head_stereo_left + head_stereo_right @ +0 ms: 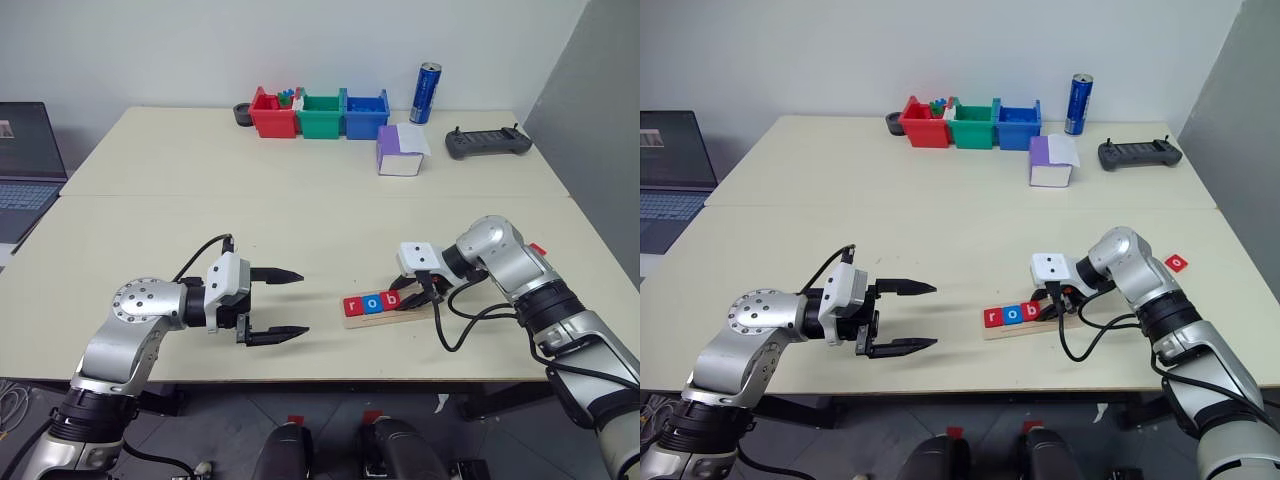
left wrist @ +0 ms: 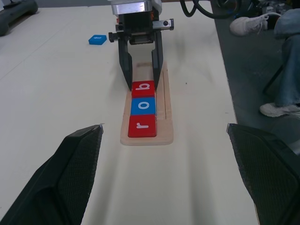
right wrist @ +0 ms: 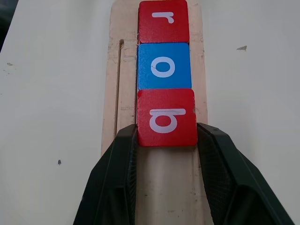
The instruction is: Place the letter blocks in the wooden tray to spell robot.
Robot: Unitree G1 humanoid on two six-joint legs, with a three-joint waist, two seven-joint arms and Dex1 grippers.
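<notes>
Tiles reading r [image 3: 163,19], o [image 3: 164,65] and b [image 3: 166,117] lie touching in a row along the wooden tray [image 1: 421,309], which sits near the table's [image 1: 300,220] front edge, right of centre. The right gripper [image 3: 166,140], angled down over the tray, pinches the red b tile between its fingertips. The left gripper [image 1: 288,305] hovers to the tray's left, fingers spread wide and holding nothing. Another red tile [image 1: 1177,263] lies farther right, apart.
</notes>
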